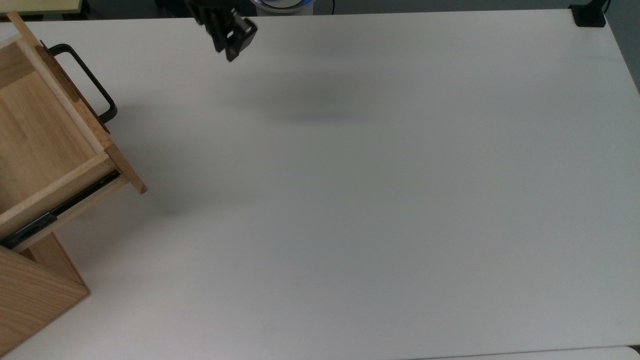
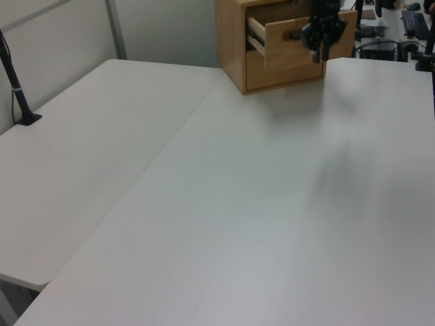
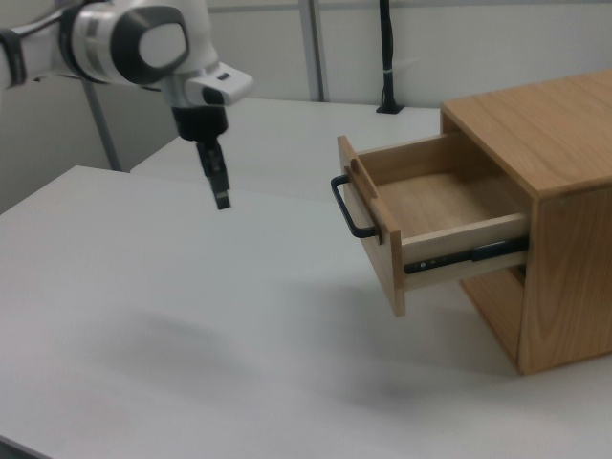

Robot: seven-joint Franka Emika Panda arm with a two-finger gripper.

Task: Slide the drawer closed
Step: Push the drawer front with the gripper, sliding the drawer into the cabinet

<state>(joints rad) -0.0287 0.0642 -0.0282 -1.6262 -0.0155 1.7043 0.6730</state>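
The light wood drawer (image 1: pixel 45 130) stands pulled out of its cabinet (image 1: pixel 30 295) at the top view's left edge, with its black bar handle (image 1: pixel 87 80) facing the table and a black side rail (image 1: pixel 60 207) exposed. My gripper (image 1: pixel 231 52) hangs above the table to the right of the handle in the top view, well apart from it. In the right view the gripper (image 3: pixel 221 199) points down, left of the drawer (image 3: pixel 430 206) and its handle (image 3: pixel 344 206). In the left view the gripper (image 2: pixel 317 56) overlaps the drawer front (image 2: pixel 282 44).
The white table (image 1: pixel 350 200) spreads wide to the right of the cabinet in the top view. A black clamp base (image 1: pixel 590 15) sits at its far right corner. A second white table (image 2: pixel 88 156) adjoins on the left view's left, with a black post (image 2: pixel 17 95).
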